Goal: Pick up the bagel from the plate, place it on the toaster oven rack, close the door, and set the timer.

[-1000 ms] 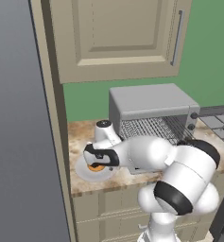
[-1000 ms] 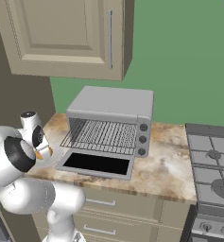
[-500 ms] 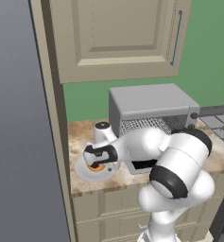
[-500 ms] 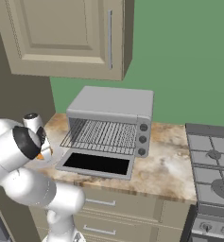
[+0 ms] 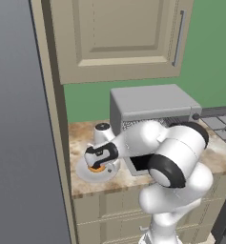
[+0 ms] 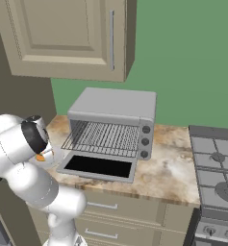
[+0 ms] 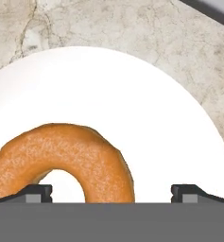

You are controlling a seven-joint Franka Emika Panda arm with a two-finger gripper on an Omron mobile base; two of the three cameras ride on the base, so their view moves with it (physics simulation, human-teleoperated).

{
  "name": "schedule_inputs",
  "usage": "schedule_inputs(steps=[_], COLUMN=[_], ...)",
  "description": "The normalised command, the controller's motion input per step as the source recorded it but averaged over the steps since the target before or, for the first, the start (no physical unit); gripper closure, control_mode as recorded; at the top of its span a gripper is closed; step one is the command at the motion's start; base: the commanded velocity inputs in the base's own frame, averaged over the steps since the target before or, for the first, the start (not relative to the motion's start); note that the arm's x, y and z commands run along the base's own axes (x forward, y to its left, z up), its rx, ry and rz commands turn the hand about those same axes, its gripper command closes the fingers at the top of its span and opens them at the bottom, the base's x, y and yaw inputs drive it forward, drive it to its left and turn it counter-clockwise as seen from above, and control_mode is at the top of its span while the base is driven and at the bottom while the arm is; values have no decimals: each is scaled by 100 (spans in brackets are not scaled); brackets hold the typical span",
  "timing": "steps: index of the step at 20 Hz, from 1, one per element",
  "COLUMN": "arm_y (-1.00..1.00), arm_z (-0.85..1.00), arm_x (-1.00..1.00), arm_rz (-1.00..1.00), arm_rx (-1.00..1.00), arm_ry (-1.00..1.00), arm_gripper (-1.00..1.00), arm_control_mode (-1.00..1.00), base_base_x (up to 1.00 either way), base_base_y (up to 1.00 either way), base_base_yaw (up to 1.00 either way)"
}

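The marbled tabletop [image 6: 173, 168] carries everything here, running from the tall side panel to the stove [image 6: 216, 168]. On it sits the grey toaster oven [image 6: 113, 122], and its door [image 6: 98, 166] lies folded down flat in front, dark glass facing up. Inside the cavity the toaster oven rack [image 6: 106, 137] spans the full width, bare wire bars with nothing on them. Left of the oven, near the tabletop's front edge, is the plate [image 5: 86, 174], round and pale. The bagel [image 7: 61, 158] lies on the plate, flat, ring hole facing up at me. My hand is lowered right over it, and my jaws [image 7: 111, 193] are spread wide: in the hand view one finger tip stands at the bagel's hole, the other over bare plate, neither pressing the bagel.
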Motion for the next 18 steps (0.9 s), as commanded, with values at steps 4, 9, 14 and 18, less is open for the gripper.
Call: schedule_inputs(steps=[4, 9, 14, 18], arm_y=[7, 7, 1, 0], arm_z=[-19, -15, 13, 62], arm_x=[4, 2, -16, -38], arm_rz=[-2, -2, -2, -1], arm_rx=[0, 0, 0, 0], arm_ry=[2, 2, -3, -8], arm_gripper=[100, 100, 100, 100], arm_control_mode=[-100, -100, -100, -100], base_base_x=[0, 0, 0, 0], base_base_y=[0, 0, 0, 0], base_base_yaw=[0, 0, 0, 0])
